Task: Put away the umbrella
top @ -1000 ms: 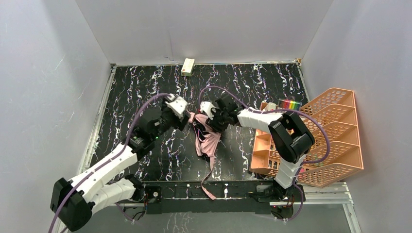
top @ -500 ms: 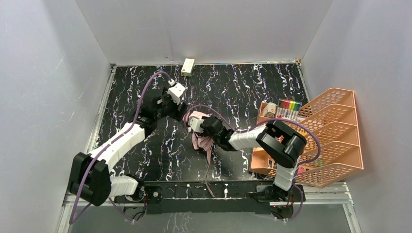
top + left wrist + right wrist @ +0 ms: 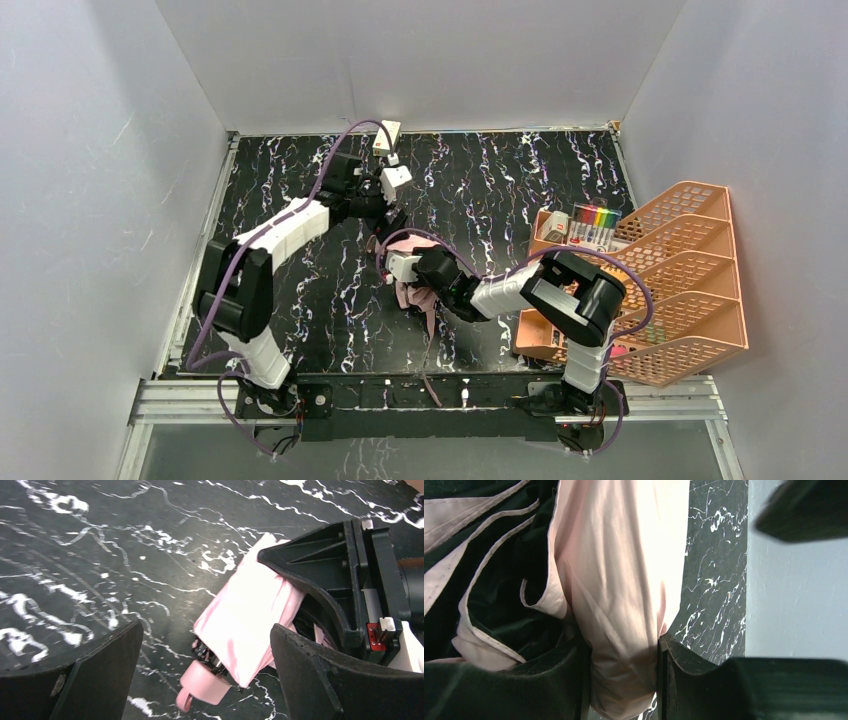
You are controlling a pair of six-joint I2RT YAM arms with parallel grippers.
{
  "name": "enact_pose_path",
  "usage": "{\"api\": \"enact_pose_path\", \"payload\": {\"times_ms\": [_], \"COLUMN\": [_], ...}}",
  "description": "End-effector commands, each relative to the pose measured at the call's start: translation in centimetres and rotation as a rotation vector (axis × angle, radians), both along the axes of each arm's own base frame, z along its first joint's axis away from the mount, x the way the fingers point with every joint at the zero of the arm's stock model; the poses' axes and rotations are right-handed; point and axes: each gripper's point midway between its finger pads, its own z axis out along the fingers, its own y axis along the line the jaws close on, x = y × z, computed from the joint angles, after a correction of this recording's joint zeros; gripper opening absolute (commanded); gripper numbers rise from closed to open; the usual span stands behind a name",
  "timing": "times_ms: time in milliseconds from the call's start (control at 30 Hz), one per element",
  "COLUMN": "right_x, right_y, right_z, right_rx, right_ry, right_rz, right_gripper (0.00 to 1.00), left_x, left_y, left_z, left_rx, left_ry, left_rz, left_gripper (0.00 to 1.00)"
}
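As my left claw (image 3: 206, 627) is closing in on the umbrella (image 3: 235, 625), jaws wide and empty, my right claw (image 3: 624, 650) is clamping its pink fabric alone on the worktop (image 3: 520, 180), well left of the orange rack (image 3: 690, 290); the left claw is about to grip the umbrella too.

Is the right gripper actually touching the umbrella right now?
Touching. The right wrist view shows the umbrella with its pink fabric pinched between the two fingers of the right gripper, pressed against both.
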Motion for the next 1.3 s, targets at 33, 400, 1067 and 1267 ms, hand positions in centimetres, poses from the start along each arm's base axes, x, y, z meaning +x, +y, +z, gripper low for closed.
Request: {"api": "enact_pose_path", "payload": {"times_ms": [33,400,1067,1267], "right_x": [-4.5,-5.0,-6.1,-8.3], "right_y": [-3.6,-3.6,-1.0,-2.0], "right_z": [-7.1,-7.0,-0.8,3.9], "right_rx": [-0.226,-0.220,-0.020,0.236], "right_ry": [0.218,0.234,0.261,0.387], "right_rz": [0.085,0.107,0.162,0.002], "right_gripper": [0.28,0.29,0.62,0.73], "left_x": [-2.7,-2.7,-6.2,-6.3], "left_y": [-1.7,-1.9,0.5,1.7], "left_z": [-0.3,-4.5,-9.6,-10.7], "left_rx": [-0.065,0.013,0.214,0.275], "left_ry": [0.113,0.177,0.266,0.276], "left_rz": [-0.193,-0.276,-0.153,-0.077], "left_gripper": [0.98,0.97,0.00,0.00]}}
